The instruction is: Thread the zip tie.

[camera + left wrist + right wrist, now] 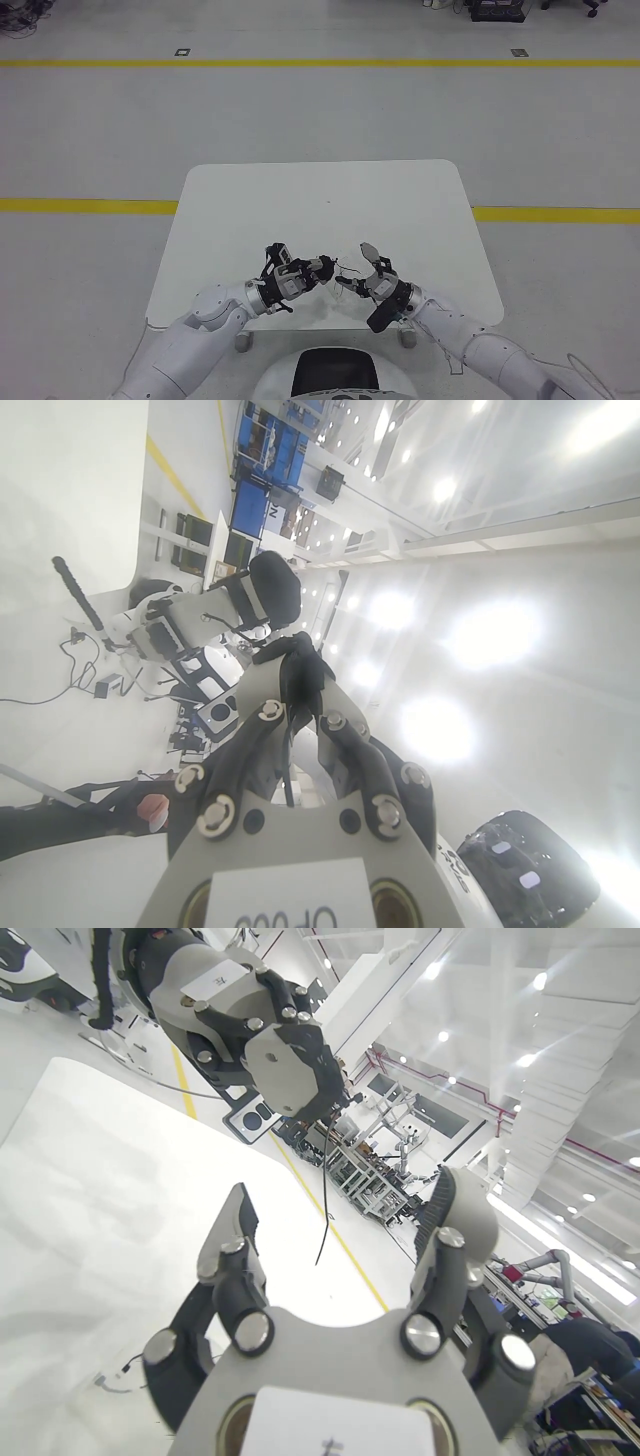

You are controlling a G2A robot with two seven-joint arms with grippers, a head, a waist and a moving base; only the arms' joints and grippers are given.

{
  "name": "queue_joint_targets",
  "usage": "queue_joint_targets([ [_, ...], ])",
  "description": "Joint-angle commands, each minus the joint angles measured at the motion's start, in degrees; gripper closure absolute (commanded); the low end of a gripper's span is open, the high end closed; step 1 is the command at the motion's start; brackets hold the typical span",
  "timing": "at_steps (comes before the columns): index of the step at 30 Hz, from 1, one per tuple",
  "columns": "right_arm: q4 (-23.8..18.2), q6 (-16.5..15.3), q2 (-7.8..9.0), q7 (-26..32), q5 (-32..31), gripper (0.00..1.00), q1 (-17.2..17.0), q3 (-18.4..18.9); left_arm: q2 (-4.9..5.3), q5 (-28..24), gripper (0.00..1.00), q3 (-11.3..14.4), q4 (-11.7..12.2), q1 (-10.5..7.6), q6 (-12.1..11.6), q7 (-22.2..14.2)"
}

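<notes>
1. Black zip tie (325, 1168) hangs from the left gripper (327, 1100), whose fingers are pressed together on its upper end. That end is hidden between the pads.
2. Its free tail dangles above the white table (300, 200), and from above it is only a faint line.
3. Right gripper (345, 1223) has its fingers spread wide apart and grips nothing. Whether the tail reaches between them is unclear.

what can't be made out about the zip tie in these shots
- Right wrist view: one end of the zip tie is hidden inside the shut left gripper.
- Top view: too thin to tell whether it is threaded.
- Left wrist view: the gripped part is a dark blur.
</notes>
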Motion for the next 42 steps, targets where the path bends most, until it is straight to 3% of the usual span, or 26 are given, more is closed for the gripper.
queue_joint_targets([
  [1,0.26,0.0,-0.04,0.08,0.0,0.95,0.33,-0.34,0.01,-0.1,1.0,-0.04,0.1,-0.04,0.0,-0.06],
  [5,0.63,0.0,-0.14,-0.11,0.0,1.0,0.8,-0.97,0.02,-0.09,1.0,-0.04,0.18,-0.08,0.03,-0.05],
  [41,2.26,0.0,-0.31,-1.55,0.0,1.0,2.41,-3.75,0.06,-0.41,1.0,0.07,0.32,-0.11,-0.05,0.35],
  [42,2.28,0.0,-0.32,-1.61,0.0,0.92,2.38,-3.72,0.06,-0.36,1.0,0.07,0.32,-0.11,-0.06,0.34],
])
